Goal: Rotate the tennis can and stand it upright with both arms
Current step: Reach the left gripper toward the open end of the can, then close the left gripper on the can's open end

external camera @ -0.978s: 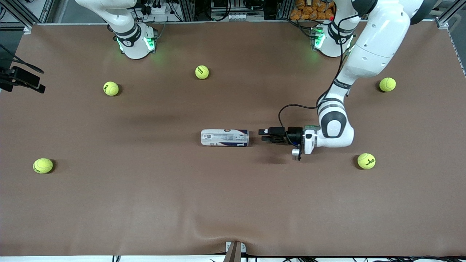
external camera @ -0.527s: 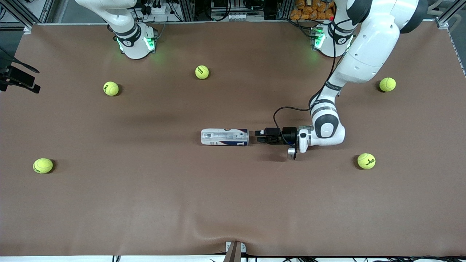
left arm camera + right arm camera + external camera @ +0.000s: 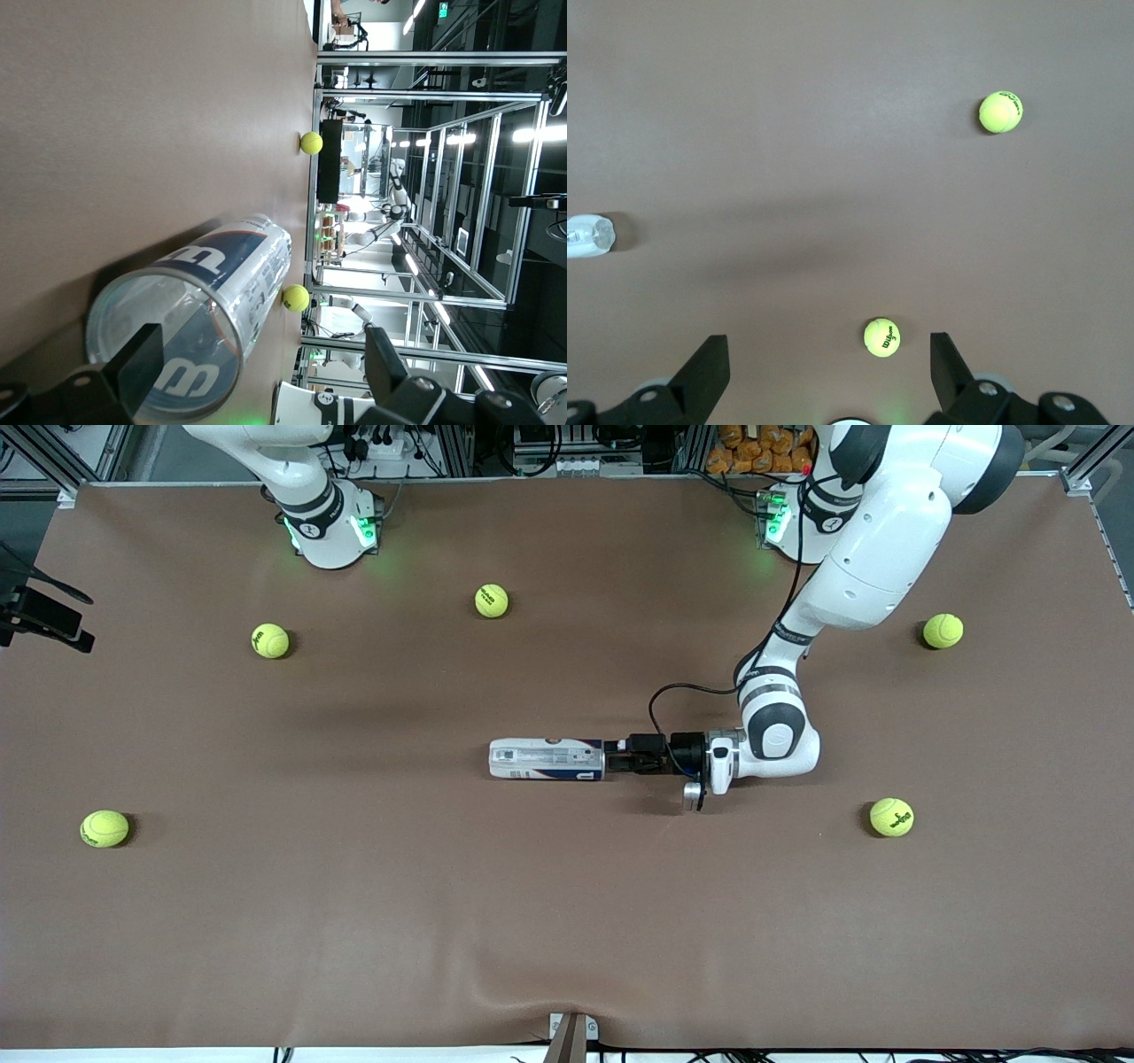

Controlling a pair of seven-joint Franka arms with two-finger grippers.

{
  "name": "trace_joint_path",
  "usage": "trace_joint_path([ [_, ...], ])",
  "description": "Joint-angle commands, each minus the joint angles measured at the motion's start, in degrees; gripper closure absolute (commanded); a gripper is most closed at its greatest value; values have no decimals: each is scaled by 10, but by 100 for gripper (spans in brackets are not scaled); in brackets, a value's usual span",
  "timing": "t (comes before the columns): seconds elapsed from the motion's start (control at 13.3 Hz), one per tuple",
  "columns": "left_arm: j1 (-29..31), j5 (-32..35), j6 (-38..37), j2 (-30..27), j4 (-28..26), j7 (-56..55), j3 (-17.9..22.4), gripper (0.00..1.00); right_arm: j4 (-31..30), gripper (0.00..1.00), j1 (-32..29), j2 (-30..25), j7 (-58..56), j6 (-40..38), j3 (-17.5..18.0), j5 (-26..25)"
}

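Tennis can point(image 3: 547, 760) lies flat, its end at the left gripper's point(image 3: 613, 762) open jaws.

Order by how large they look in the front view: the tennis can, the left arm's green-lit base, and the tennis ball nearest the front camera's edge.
1. Left arm's green-lit base, partly hidden by the arm itself.
2. Tennis can, lying on its side; close to the base in size, so this order is unsure.
3. Tennis ball, clearly the smallest.

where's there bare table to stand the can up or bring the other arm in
Widest bare stretch: the brown table nearer the front camera than the tennis can, between two low tennis balls. The can's right-arm end is bare too. Crowded only where the open left gripper meets the can.
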Motion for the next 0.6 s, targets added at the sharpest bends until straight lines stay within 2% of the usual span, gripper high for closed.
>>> trace_joint_path([
  [0.0, -19, -33, 4, 9, 11, 6, 0, 0, 5, 0, -8, -3, 31, -3, 12, -11],
  [0.15, -23, -37, 4, 16, 18, 7, 1, 13, 5, 0, -7, -2, 31, -3, 12, -10],
  [0.23, -24, -37, 4, 19, 21, 7, 1, 27, 5, 0, -7, -2, 31, -3, 12, -9],
  [0.38, -27, -41, 4, 23, 25, 7, 0, 46, 5, 0, -9, -1, 31, -3, 12, -7],
  [0.53, -28, -41, 4, 23, 27, 7, 0, 75, 7, 0, -10, -1, 25, -3, 12, -6],
])
